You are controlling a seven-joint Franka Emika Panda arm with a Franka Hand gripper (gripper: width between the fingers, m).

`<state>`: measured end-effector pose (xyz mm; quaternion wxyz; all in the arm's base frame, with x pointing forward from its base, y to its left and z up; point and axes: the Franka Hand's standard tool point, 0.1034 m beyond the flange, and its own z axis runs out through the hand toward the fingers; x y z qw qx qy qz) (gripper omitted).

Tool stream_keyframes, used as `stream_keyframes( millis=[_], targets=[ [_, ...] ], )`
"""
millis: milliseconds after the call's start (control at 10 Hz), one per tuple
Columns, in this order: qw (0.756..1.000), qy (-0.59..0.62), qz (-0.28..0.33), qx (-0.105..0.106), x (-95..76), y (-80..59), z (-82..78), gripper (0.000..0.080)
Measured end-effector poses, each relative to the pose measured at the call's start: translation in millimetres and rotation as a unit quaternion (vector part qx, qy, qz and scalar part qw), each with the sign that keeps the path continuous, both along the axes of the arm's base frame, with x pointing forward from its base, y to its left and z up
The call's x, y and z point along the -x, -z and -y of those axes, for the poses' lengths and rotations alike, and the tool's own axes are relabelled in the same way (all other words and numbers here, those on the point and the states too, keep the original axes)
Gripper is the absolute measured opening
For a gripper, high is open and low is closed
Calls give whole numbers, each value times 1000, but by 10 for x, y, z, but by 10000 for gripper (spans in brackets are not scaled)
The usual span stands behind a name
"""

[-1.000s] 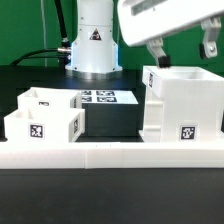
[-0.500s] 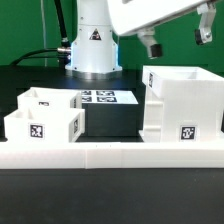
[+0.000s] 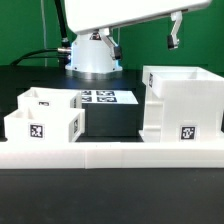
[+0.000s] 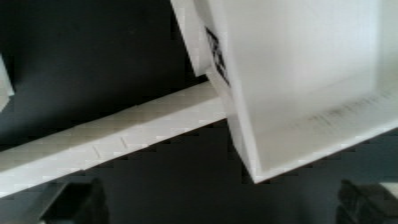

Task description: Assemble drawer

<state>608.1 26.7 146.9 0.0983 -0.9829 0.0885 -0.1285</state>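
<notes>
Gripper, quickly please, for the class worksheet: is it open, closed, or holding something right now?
Gripper: open, holding nothing.

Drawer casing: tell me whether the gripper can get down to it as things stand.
Probably yes. The gripper hangs open above the casing, with nothing visible between them; the two trays sit apart at the exterior view's left.
</notes>
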Motion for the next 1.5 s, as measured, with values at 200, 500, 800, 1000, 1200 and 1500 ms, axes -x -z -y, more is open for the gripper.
stream_keyframes(
  millis=[200,500,800,1000,1200,1500],
  targets=[
    [1000,-21,-4,7,25,14,20,649],
    [992,-85,-75,58,264,97,259,649],
    [990,-100,-71,72,476,288,562,649],
    [990,-93,-74,69,457,268,515,649],
    [990,-92,-75,69,462,276,525,649],
    [992,9,-113,57,555,388,658,649]
  ],
)
